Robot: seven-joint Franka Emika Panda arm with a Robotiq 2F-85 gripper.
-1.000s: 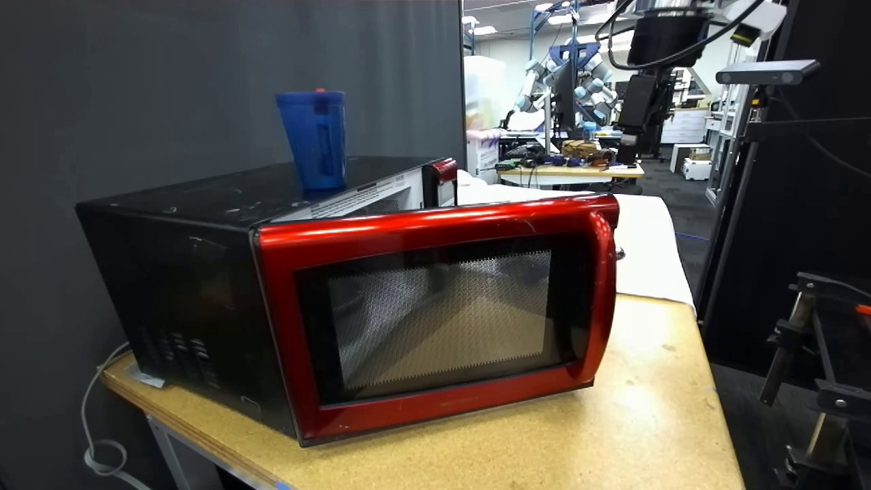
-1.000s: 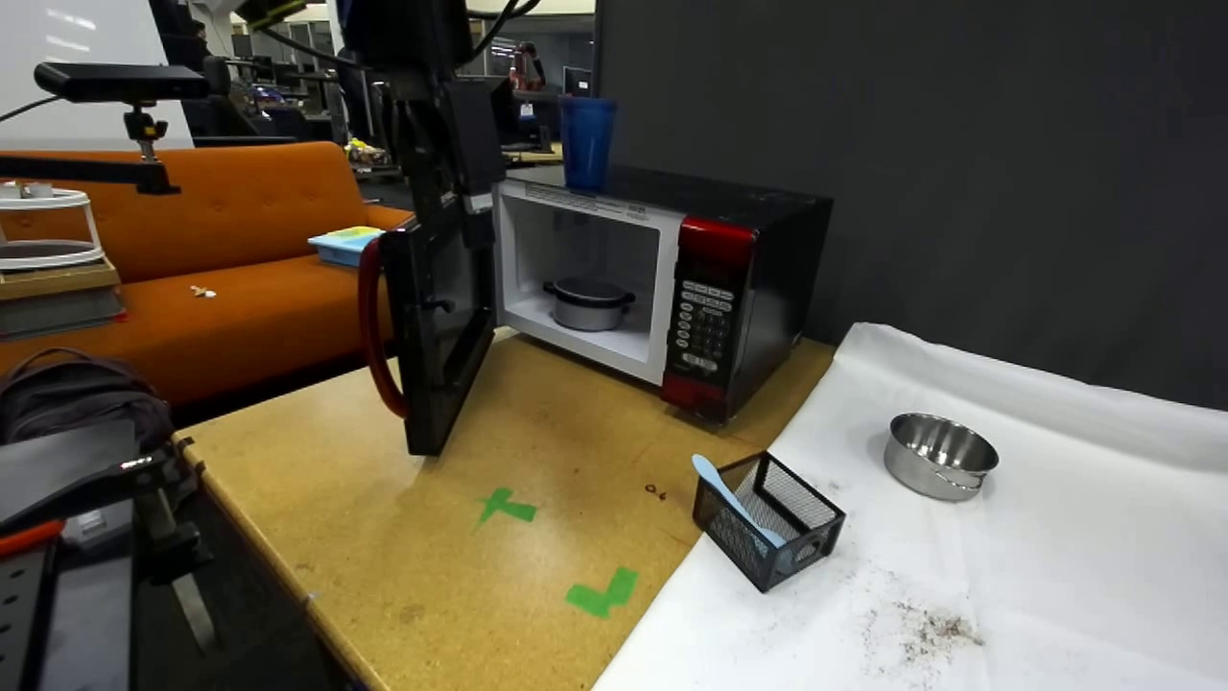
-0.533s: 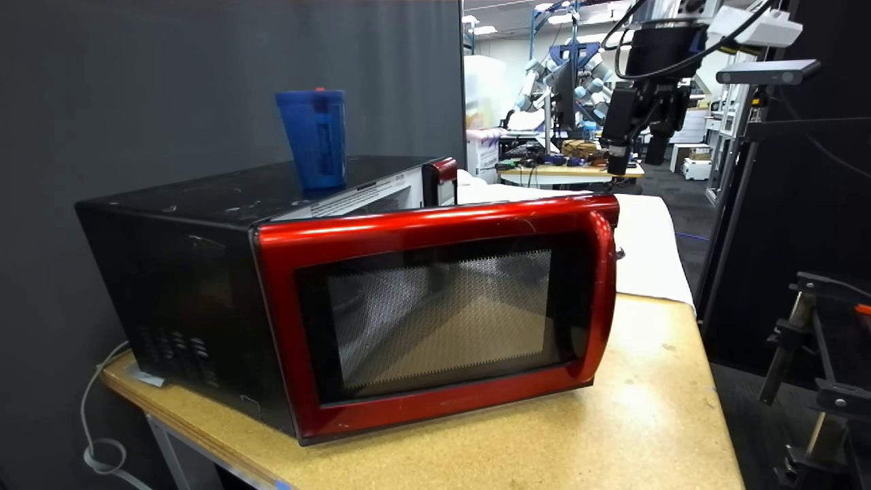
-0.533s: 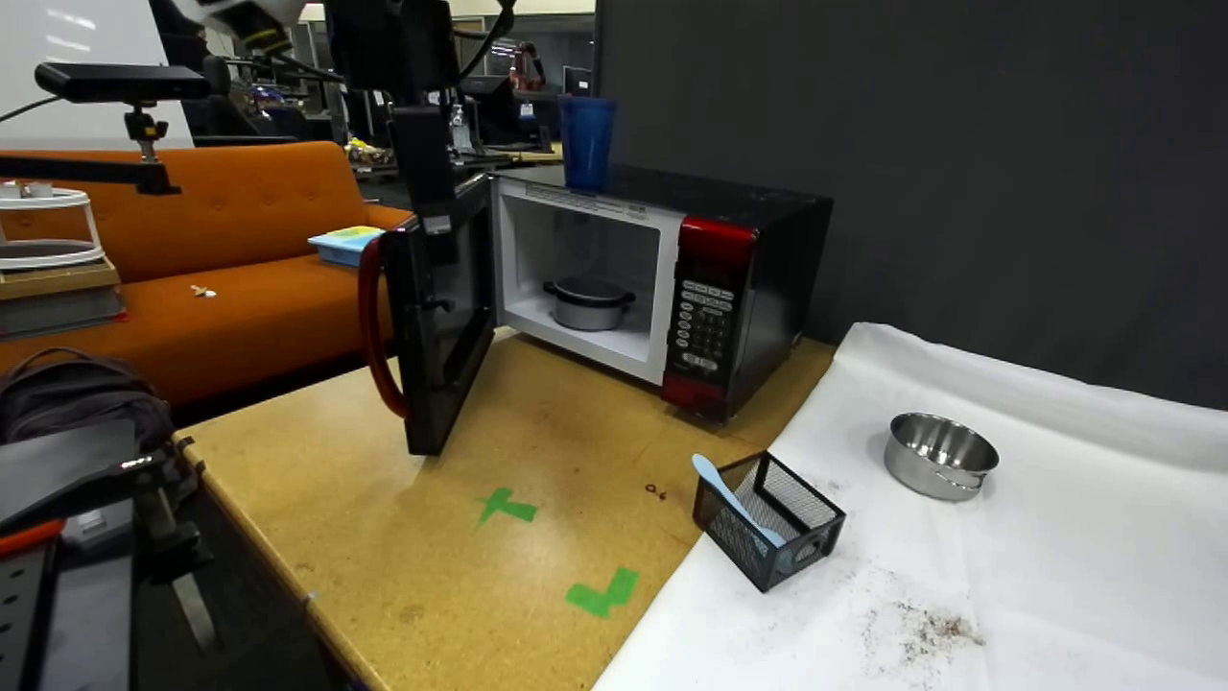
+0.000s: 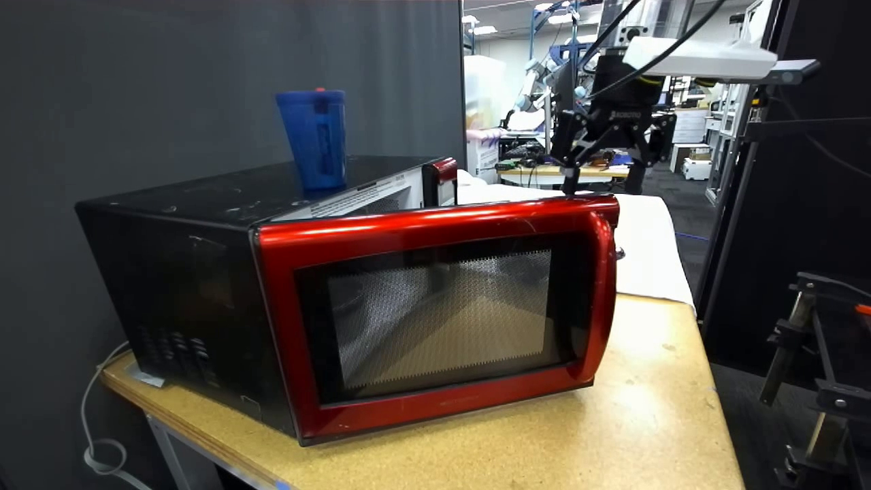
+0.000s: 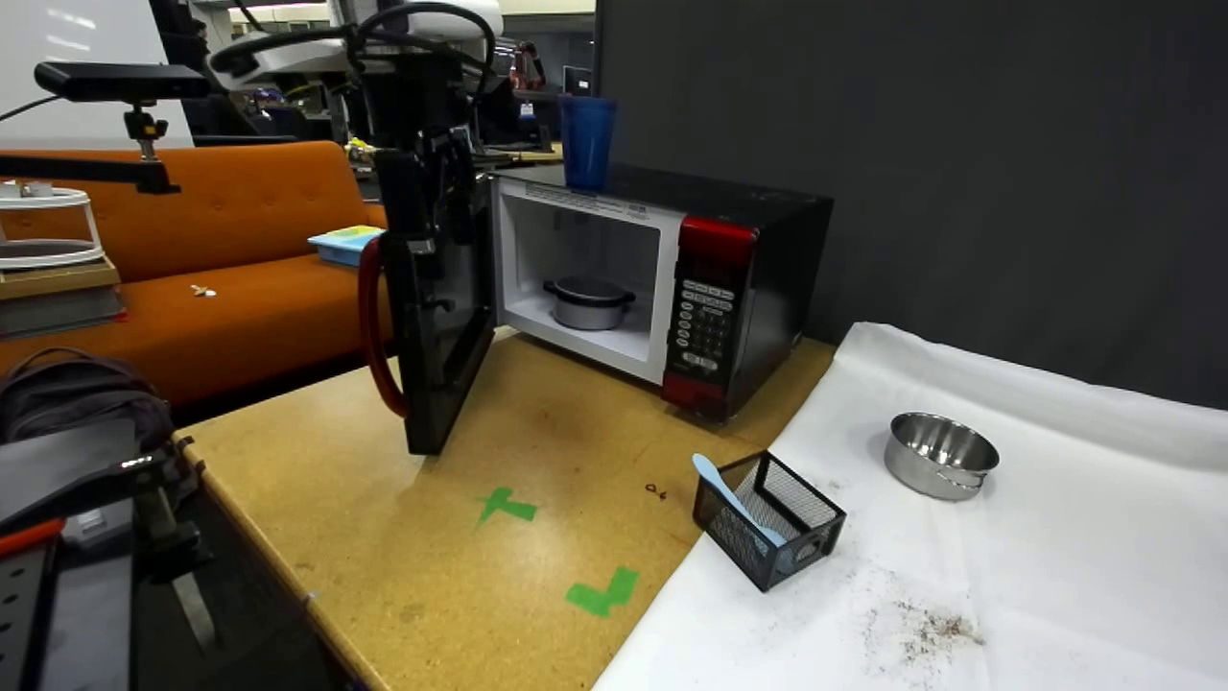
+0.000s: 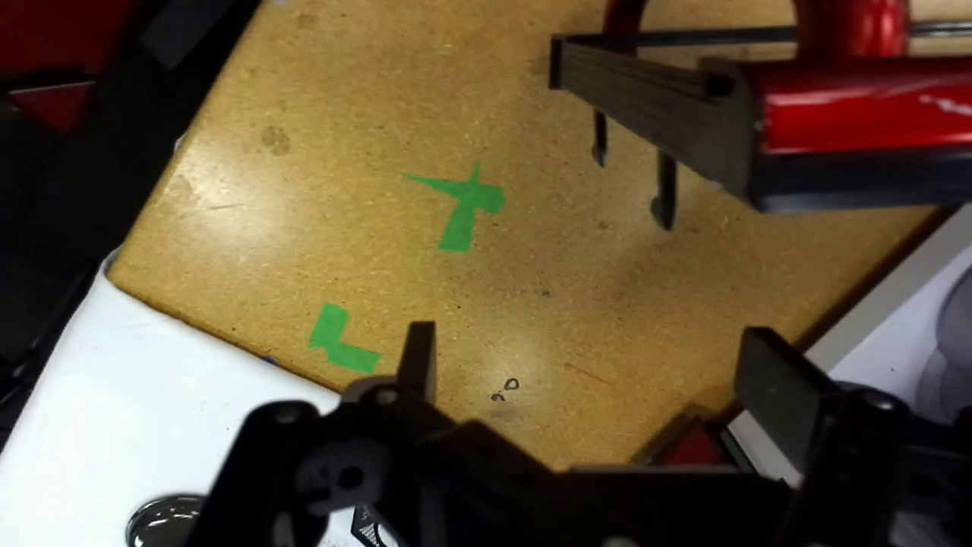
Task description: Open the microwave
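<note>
Wrist view: you look down past your fingers, which are spread well apart, with the tan tabletop showing through the gap. Two patches of green tape lie left of centre, and the red door reaches in from the far right, with tabletop visible between it and your fingers.

In both exterior views you find the microwave, a large black box, standing on the tabletop with its door swung wide. A blue cup stands on its top. In an exterior view one of your fingers appears behind the door's upper edge, near the curved red handle, and the second shows just past the door's right end.

In an exterior view you see into the microwave, where a grey pot with a dark lid sits. To the right, a white sheet covers part of the tabletop. A black mesh basket sits at its left edge, holding a tilted pale blue spoon, and a metal bowl stands farther right. Dark specks lie on the near part of the sheet. An orange couch stands at the far left, beyond the tabletop.
</note>
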